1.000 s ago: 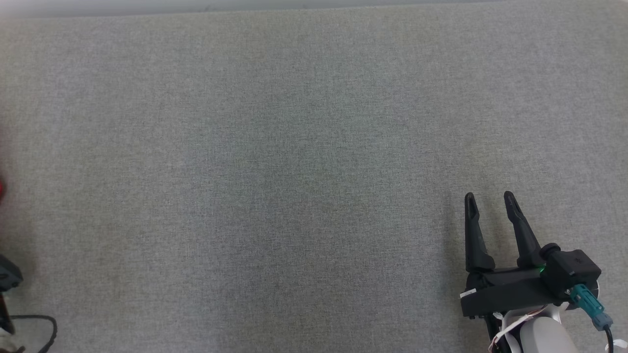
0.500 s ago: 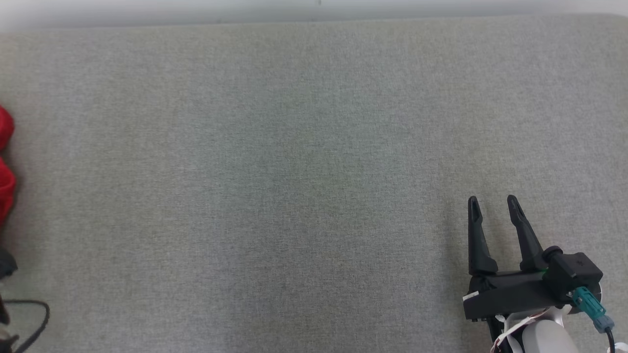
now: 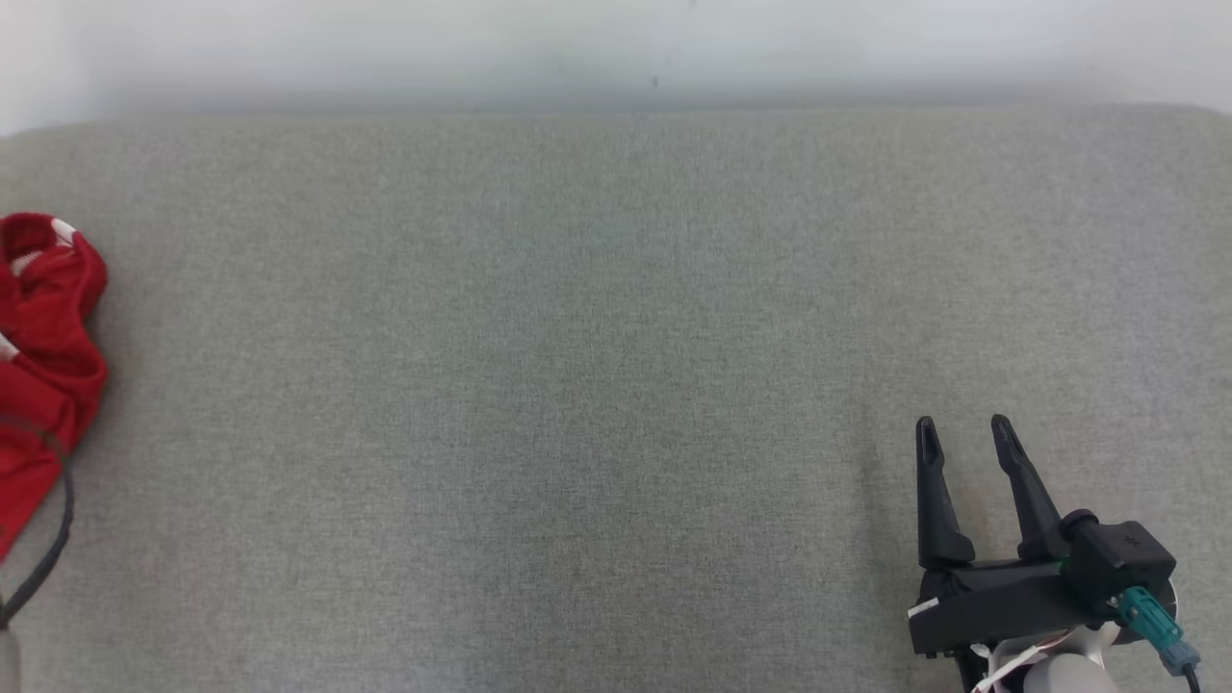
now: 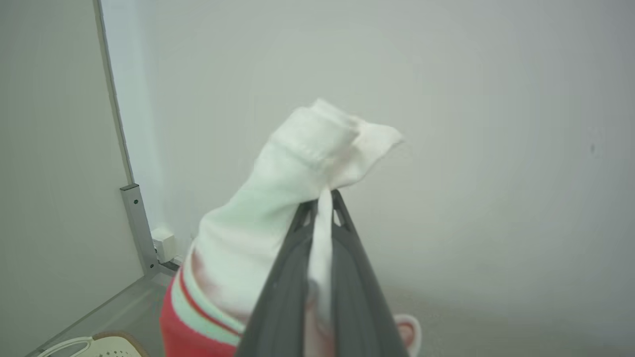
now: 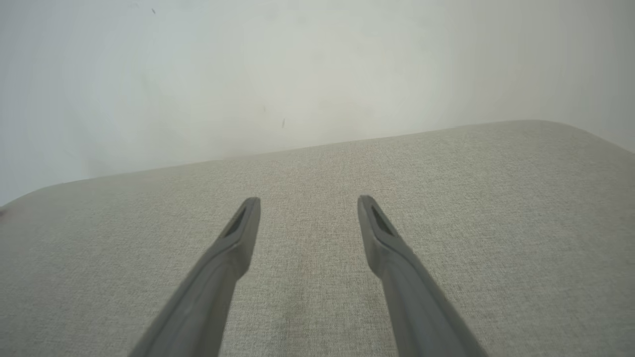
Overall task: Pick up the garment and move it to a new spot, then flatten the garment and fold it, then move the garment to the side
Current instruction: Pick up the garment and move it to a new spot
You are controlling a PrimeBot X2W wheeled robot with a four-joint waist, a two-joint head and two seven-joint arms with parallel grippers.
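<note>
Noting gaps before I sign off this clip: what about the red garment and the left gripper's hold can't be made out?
- Head view: garment cut by the left edge, full shape unknown.
- Left wrist view: left gripper shut on white fabric; its fingers hide how deep the hold goes.
- Head view: cable, where it leads is cut by the left edge.

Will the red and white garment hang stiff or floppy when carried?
Probably floppy: the garment bunches and droops around the left pincer. Likely light: a thin pinch of cloth holds it. May drag on the grey fabric surface.
</note>
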